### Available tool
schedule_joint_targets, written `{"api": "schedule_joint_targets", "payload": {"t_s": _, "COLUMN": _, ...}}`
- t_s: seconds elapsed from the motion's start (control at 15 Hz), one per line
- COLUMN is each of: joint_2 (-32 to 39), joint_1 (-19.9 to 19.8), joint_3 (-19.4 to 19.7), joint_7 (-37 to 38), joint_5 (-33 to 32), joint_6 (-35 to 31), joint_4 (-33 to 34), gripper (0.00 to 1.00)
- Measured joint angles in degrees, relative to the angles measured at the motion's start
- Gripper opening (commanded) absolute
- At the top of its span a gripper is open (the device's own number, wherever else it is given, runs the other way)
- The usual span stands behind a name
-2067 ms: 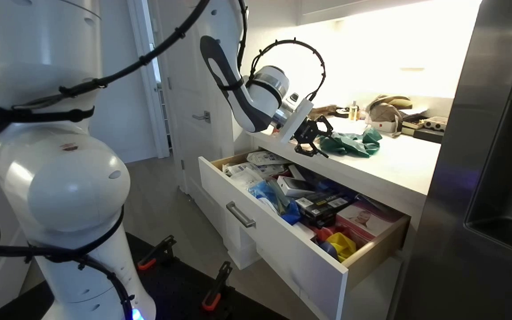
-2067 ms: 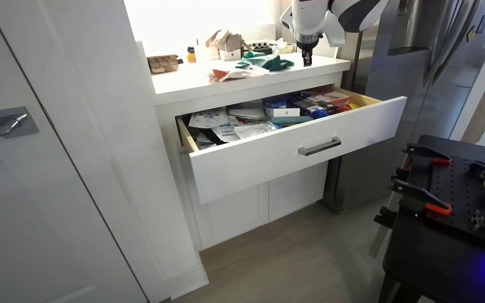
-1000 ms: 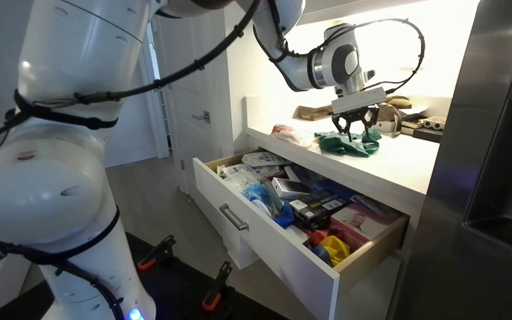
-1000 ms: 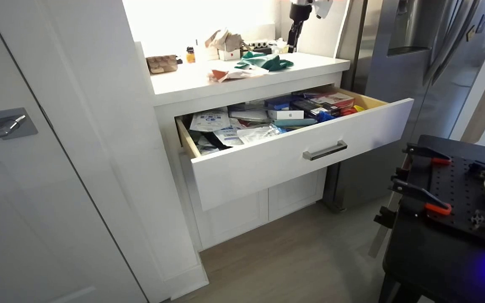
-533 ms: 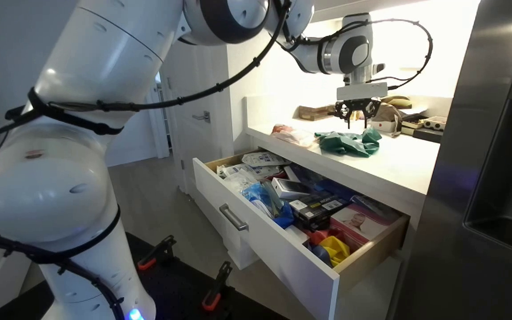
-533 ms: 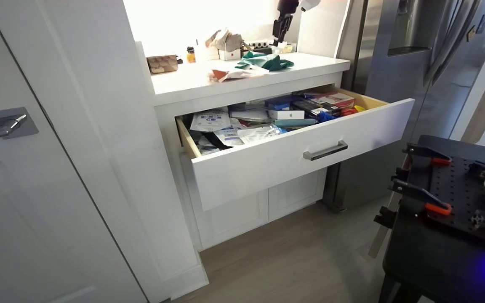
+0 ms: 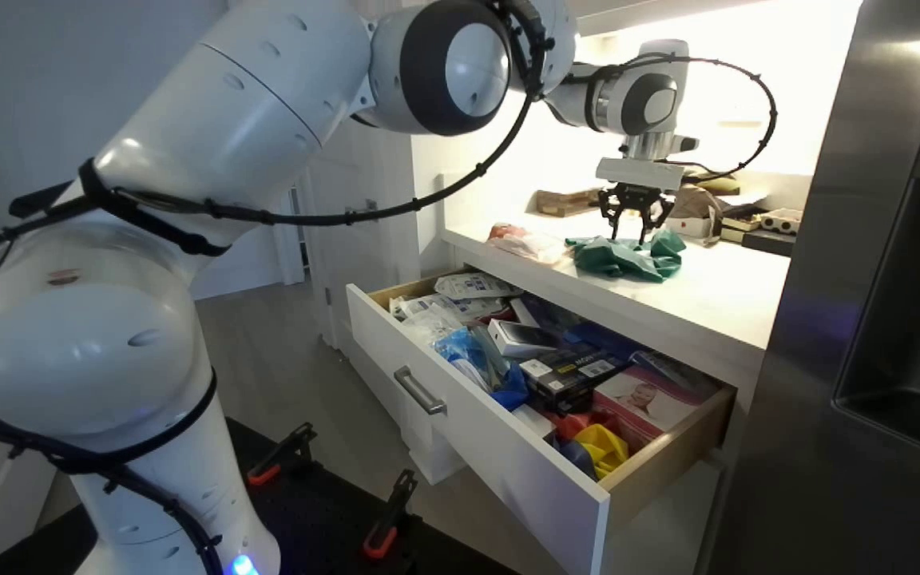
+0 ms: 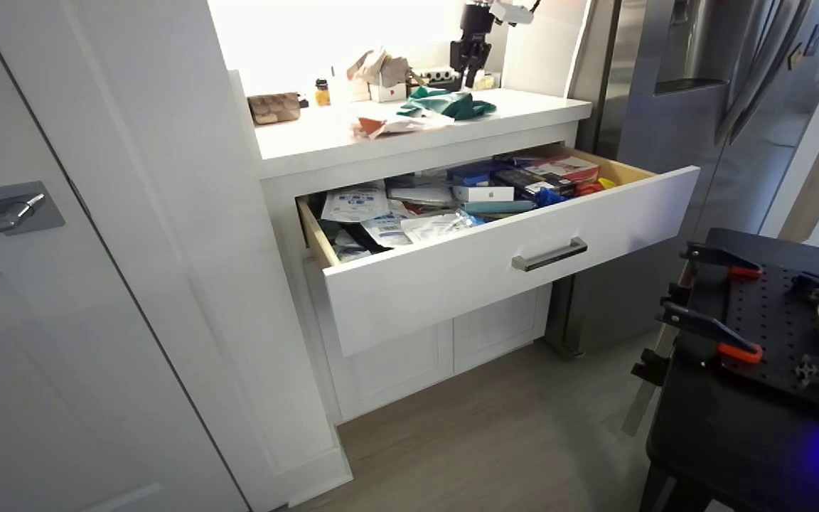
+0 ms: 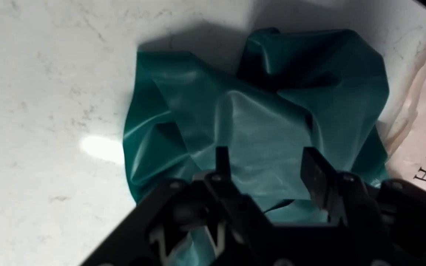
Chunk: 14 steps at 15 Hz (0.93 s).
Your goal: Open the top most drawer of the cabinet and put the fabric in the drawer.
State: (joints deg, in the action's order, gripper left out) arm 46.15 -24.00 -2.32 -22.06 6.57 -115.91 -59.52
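The fabric is a crumpled dark green sheet on the white countertop; it shows in both exterior views [image 7: 620,262] [image 8: 461,107] and fills the middle of the wrist view [image 9: 268,118]. My gripper [image 7: 628,239] points down over the fabric with its two fingers apart and nothing between them. It also shows in an exterior view [image 8: 466,85] and in the wrist view [image 9: 264,149]. I cannot tell whether the fingertips touch the fabric. The top drawer [image 7: 492,423] stands pulled out below the counter, its front also plain in an exterior view [image 8: 452,284].
The drawer holds packets, boxes [image 7: 572,371] and a yellow item [image 7: 604,449]. A pale printed bag [image 9: 425,136] lies beside the fabric. Bags and boxes [image 8: 384,78] stand along the back of the counter [image 7: 715,291]. A steel fridge [image 7: 843,319] stands beside the cabinet.
My gripper has swung from near the counter's front edge to above the fabric, turned to point down, and lowered in the last half second. The drawer slid out slightly between the two oldest moments.
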Motion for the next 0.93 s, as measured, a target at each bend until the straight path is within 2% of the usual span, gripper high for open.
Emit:
{"api": "schedule_joint_targets", "payload": {"t_s": 0.47, "joint_2": 4.67, "joint_1": -0.02, "joint_3": -0.92, "joint_7": 4.15, "joint_5": 6.73, "joint_6": 13.62, "joint_4": 11.12, "gripper": 0.80}}
{"api": "schedule_joint_targets", "payload": {"t_s": 0.93, "joint_2": 5.32, "joint_1": 1.24, "joint_3": -2.50, "joint_7": 3.73, "joint_5": 6.71, "joint_6": 16.65, "joint_4": 11.69, "gripper": 0.80}}
